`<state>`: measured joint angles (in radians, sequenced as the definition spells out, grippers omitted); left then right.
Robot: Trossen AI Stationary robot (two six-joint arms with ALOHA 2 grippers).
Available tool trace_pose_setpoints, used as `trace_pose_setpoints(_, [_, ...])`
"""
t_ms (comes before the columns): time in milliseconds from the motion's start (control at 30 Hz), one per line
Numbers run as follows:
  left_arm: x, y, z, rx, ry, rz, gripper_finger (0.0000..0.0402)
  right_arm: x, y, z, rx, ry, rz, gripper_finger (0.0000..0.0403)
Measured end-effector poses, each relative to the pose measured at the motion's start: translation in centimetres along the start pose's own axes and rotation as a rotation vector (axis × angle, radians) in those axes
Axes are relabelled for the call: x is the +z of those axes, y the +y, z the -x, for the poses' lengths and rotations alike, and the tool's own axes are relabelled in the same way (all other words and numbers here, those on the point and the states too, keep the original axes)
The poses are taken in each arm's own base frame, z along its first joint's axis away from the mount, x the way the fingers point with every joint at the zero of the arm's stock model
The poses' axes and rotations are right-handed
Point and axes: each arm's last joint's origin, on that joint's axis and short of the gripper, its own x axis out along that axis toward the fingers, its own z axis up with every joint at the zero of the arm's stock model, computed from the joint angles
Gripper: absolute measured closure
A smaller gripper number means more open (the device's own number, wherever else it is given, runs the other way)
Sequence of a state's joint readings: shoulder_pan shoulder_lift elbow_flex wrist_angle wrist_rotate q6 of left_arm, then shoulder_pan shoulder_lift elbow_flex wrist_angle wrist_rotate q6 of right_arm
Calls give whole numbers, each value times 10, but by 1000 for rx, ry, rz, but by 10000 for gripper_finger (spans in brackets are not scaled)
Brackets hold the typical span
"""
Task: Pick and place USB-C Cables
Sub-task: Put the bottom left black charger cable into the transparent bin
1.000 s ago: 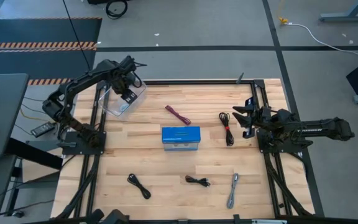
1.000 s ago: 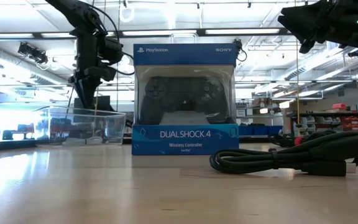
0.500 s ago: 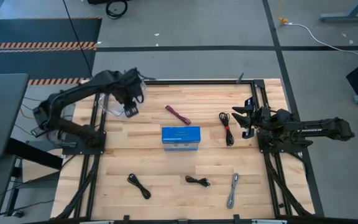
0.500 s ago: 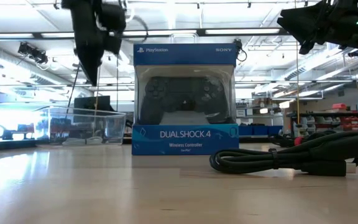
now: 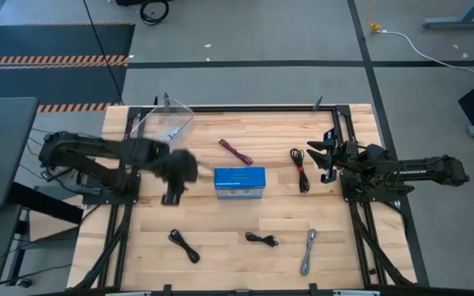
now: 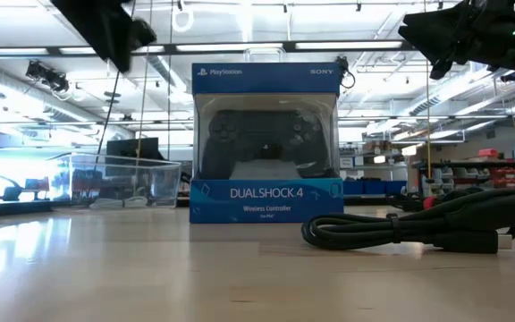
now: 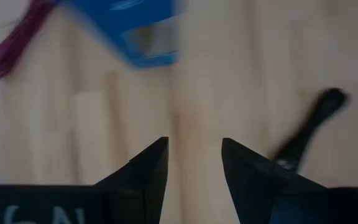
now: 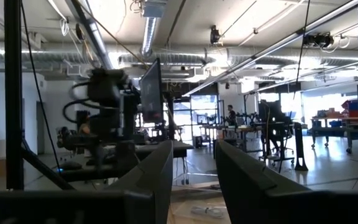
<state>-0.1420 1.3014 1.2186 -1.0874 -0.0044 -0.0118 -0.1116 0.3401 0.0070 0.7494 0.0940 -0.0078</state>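
Note:
Several short USB-C cables lie loose on the table: a maroon one (image 5: 235, 152), a black one (image 5: 301, 170), two more black ones (image 5: 183, 245) (image 5: 262, 239) and a silver-grey one (image 5: 309, 251). My left gripper (image 5: 171, 196) is open and blurred above bare wood, just left of the blue box (image 5: 239, 182). Its wrist view shows the open left gripper (image 7: 194, 155) over the table, with the blue box (image 7: 129, 31), the maroon cable (image 7: 14, 37) and a black cable (image 7: 309, 130) beyond. My right gripper (image 5: 323, 162) hovers open beside the black cable and holds nothing.
A clear plastic tub (image 5: 164, 127) stands at the far left corner of the table. In the low view the blue box (image 6: 266, 143) stands upright mid-table, with a black cable (image 6: 418, 228) coiled near the camera. Bare wood lies between the box and the near cables.
My left gripper has swung quickly from above the clear tub toward the table's near edge and middle. It now sits beside the blue box's left end. The right arm and all the cables have kept still.

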Motion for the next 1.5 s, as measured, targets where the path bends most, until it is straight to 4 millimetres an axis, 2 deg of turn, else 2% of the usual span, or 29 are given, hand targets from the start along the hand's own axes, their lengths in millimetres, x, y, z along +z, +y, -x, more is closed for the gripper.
trace_pose_setpoints(333, [-3, -78, -3, -69, -47, -138, 244, 0, 0, 0, 0, 3, -8, 276])
trace_pose_setpoints(500, [-6, -111, -21, -70, 4, -241, 244, -1, 0, 0, 0, 5, -41, 276])
trace_pose_setpoints(600, [-7, -124, -35, -64, 52, -284, 244, 0, 0, 0, 1, 4, -64, 276])
trace_pose_setpoints(867, [-4, -151, -75, -88, 111, -367, 244, -1, 0, 0, 6, 8, -83, 276])
trace_pose_setpoints(1067, [-4, -159, -104, -116, 192, -372, 244, -2, 0, 0, 9, 21, -141, 276])
trace_pose_setpoints(1367, [-5, -174, -126, -132, 184, -450, 244, -7, 1, 0, 14, 75, -178, 276])
trace_pose_setpoints(1500, [-13, -179, -135, -145, 164, -462, 243, -7, 1, 0, 18, 75, -193, 276])
